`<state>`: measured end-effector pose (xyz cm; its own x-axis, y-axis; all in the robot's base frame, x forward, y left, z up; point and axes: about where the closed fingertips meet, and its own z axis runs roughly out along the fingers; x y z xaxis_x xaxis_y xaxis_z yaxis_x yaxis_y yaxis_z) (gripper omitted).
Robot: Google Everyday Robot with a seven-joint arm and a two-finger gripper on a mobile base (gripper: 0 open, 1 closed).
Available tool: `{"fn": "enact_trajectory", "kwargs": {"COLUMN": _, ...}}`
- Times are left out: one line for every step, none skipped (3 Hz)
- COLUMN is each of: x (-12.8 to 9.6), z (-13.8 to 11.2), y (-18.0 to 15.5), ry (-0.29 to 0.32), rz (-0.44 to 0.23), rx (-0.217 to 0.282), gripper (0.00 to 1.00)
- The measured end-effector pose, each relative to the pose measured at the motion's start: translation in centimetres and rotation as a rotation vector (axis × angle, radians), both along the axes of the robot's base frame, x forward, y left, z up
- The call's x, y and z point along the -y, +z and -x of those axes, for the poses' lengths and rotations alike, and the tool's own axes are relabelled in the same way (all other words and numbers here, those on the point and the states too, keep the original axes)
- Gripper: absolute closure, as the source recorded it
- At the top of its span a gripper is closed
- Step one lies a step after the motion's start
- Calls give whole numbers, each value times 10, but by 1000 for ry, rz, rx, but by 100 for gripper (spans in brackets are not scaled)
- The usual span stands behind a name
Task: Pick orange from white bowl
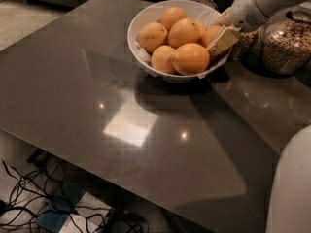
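Observation:
The white bowl [146,21] with a crinkled liner stands at the far middle of the dark table and holds several oranges. My gripper [221,30] reaches in from the upper right, over the bowl's right rim. It sits against the rightmost orange [210,33], which it partly hides. The biggest orange [191,58] lies at the front of the bowl, just left of the gripper. The white arm [262,4] runs off to the top right.
Glass jars of cereal [286,42] stand right behind the gripper at the table's far right. The table's [121,130] glossy top stretches toward the near edge. Cables and a power strip [58,208] lie on the floor below. A white robot part [291,188] fills the bottom right corner.

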<state>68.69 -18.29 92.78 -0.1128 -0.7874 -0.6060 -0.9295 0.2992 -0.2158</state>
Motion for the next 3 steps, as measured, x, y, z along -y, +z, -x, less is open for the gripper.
{"fn": "enact_trajectory", "kwargs": {"x": 0, "z": 0, "y": 0, "ry": 0, "rz": 0, "rx": 0, "gripper": 69}}
{"fn": "enact_trajectory", "kwargs": {"x": -2, "z": 0, "y": 2, "ry": 4, "rz": -8, "rx": 0, "gripper": 92}}
{"fn": "enact_trajectory", "kwargs": {"x": -6, "z": -1, "y": 14, "ry": 25, "rz": -58, "rx": 24, "gripper": 100}}
